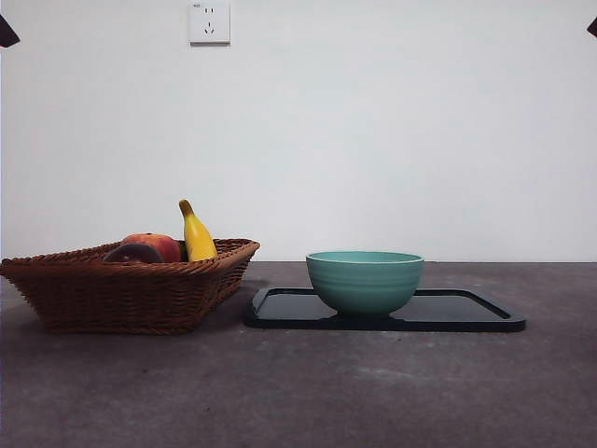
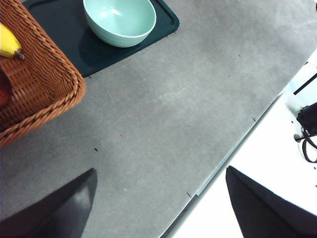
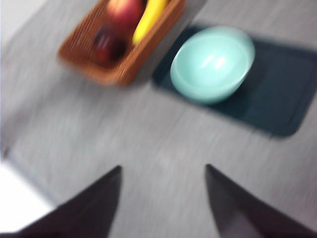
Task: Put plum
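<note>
The dark maroon plum (image 1: pixel 132 253) lies in the wicker basket (image 1: pixel 131 289) at the left, beside a red-orange fruit (image 1: pixel 160 245) and a yellow banana (image 1: pixel 195 234). The right wrist view, blurred, shows the plum (image 3: pixel 110 43) in the basket (image 3: pixel 124 69) too. An empty teal bowl (image 1: pixel 365 280) stands on a black tray (image 1: pixel 466 313). My left gripper (image 2: pixel 161 203) hangs open high over the table's near edge, holding nothing. My right gripper (image 3: pixel 163 198) is open and empty, high above bare table in front of basket and bowl (image 3: pixel 213 63).
In the left wrist view the table's edge (image 2: pixel 233 153) runs diagonally, with a white surface and black cables (image 2: pixel 307 134) beyond it. A wall with a socket (image 1: pixel 209 22) stands behind the table. Black arm tips show at both top corners of the front view.
</note>
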### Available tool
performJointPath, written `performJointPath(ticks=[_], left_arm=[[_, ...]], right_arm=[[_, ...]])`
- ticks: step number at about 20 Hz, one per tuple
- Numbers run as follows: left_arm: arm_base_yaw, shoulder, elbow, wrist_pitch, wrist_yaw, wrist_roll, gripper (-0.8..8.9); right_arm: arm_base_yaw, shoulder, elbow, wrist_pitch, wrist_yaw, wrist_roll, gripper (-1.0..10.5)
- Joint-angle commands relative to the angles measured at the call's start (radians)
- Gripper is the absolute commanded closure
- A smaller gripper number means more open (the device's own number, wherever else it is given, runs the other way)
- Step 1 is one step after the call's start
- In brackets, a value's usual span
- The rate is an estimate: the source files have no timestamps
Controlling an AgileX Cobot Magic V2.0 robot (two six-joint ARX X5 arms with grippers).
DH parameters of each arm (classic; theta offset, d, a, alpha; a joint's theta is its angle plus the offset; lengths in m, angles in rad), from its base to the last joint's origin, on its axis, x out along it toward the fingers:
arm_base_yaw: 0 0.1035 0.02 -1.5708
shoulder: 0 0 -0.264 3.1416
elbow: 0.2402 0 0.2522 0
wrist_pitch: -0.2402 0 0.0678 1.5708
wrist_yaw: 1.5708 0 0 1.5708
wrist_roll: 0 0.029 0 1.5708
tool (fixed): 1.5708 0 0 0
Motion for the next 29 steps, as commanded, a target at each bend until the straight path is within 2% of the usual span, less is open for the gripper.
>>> performJointPath(ticks=[1, 5, 11, 16, 19, 29], left_arm=[[-0.004, 0.006, 0.01, 0.008, 0.006, 0.017, 4.13], [-0.003, 0.006, 0.01, 0.008, 0.006, 0.017, 4.13], [-0.004, 0.006, 0.01, 0.007, 0.006, 0.017, 4.13], [-0.003, 0.006, 0.01, 0.008, 0.006, 0.017, 4.13], [-0.003, 0.006, 0.01, 0.008, 0.006, 0.017, 4.13], [-0.003, 0.006, 0.01, 0.008, 0.006, 0.017, 4.13]], right_arm=[[0.003, 0.053, 0.021, 0.078, 0.046, 0.071, 6.4], [0.002, 0.259, 0.127, 0.124, 0.071, 0.078, 6.4], [-0.006, 0.62, 0.347, 0.122, 0.097, 0.034, 6.4], [-0.029, 0.849, 0.453, 0.124, 0.119, 0.014, 6.4], [-0.031, 0.931, 0.462, 0.146, 0.144, 0.002, 6.4], [-0.028, 1.116, 0.461, 0.237, 0.148, 0.003, 6.4]])
